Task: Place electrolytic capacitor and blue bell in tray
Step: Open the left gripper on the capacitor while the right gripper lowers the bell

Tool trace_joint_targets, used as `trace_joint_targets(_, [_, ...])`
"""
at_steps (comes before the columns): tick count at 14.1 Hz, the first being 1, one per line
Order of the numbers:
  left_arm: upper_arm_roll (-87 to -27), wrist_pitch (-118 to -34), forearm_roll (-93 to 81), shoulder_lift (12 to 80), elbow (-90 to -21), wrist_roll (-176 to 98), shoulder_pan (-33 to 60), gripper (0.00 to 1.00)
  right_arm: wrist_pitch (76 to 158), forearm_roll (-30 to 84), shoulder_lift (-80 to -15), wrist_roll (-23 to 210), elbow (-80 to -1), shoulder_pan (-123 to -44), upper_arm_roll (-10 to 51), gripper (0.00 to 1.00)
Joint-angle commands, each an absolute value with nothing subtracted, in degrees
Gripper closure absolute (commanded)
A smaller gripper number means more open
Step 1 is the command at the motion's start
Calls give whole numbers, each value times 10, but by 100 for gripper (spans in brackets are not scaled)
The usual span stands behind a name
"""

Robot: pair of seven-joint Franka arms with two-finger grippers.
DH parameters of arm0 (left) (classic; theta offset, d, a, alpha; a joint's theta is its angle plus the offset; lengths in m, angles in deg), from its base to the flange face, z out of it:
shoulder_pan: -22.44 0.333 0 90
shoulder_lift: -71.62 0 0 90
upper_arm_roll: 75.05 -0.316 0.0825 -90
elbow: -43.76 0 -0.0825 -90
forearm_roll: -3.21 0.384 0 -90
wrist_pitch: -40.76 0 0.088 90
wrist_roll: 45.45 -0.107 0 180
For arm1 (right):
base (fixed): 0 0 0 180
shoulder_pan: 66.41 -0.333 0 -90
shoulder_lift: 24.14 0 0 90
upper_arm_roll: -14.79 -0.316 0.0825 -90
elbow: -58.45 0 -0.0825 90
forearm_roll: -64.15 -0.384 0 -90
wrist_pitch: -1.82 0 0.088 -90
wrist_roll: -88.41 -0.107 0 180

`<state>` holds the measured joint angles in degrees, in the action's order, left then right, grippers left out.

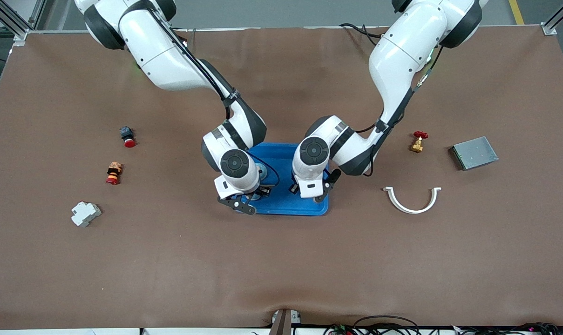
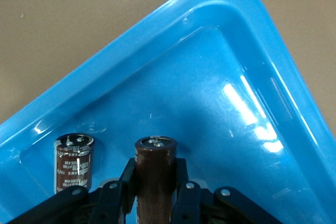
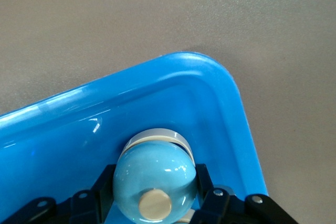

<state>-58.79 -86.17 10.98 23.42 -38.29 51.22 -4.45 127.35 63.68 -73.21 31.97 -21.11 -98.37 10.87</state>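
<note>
Holding both parts over the tray [image 1: 309,207], nothing let go yet.
I have the left gripper [image 2: 155,192] clamped on an electrolytic capacitor [image 2: 155,174], low over the tray floor; another capacitor [image 2: 74,162] already stands beside it. Right gripper [image 3: 155,200] clamped on the blue bell [image 3: 152,179], just inside a tray corner. Left: release both.

we see even, bright overhead light in the front view, with soft short shadows under the arms and a pale sheen low on the brown table [image 1: 281,279]. in the left wrist view white glare streaks the tray [image 2: 262,124] at right of centre. both wrist views blur at the bottom edge, nearest the lens.
</note>
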Motion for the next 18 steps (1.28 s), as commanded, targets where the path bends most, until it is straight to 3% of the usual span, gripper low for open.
trace_joint_targets(1, [-591, -856, 110, 243, -384, 522, -49, 94, 1274, 648, -748, 303, -189, -990, 114, 100])
trace_joint_targets(2, [-591, -856, 112, 243, -384, 521, -49, 79, 1278, 648, -748, 302, -189, -990, 114, 100])
trace_joint_targets(3, [-591, -856, 115, 243, -384, 521, -48, 35, 1280, 648, -748, 302, -189, -990, 114, 100])
trace_joint_targets(4, [-592, -856, 116, 243, -384, 520, -50, 0, 1280, 648, -748, 302, -190, -990, 114, 100])
trace_joint_targets(7, [-594, -848, 125, 250, -384, 517, -50, 0, 1280, 648, -749, 293, -190, -989, 114, 100])
trace_joint_targets(8, [-593, -828, 144, 253, -382, 513, -48, 0, 1280, 648, -748, 292, -191, -987, 114, 93])
trace_joint_targets(9, [-591, -810, 160, 256, -379, 511, -45, 0, 1280, 647, -748, 291, -191, -986, 114, 16])
trace_joint_targets(10, [-591, -794, 168, 260, -371, 509, -45, 0, 1280, 648, -747, 291, -191, -986, 114, 0])
trace_joint_targets(15, [-592, -692, 170, 306, -370, 348, -19, 0, 1268, 636, -726, 299, -189, -982, 112, 0])
trace_joint_targets(18, [-586, -616, 160, 361, -375, 238, 23, 0, 1200, 636, -698, 306, -189, -978, 110, 0])
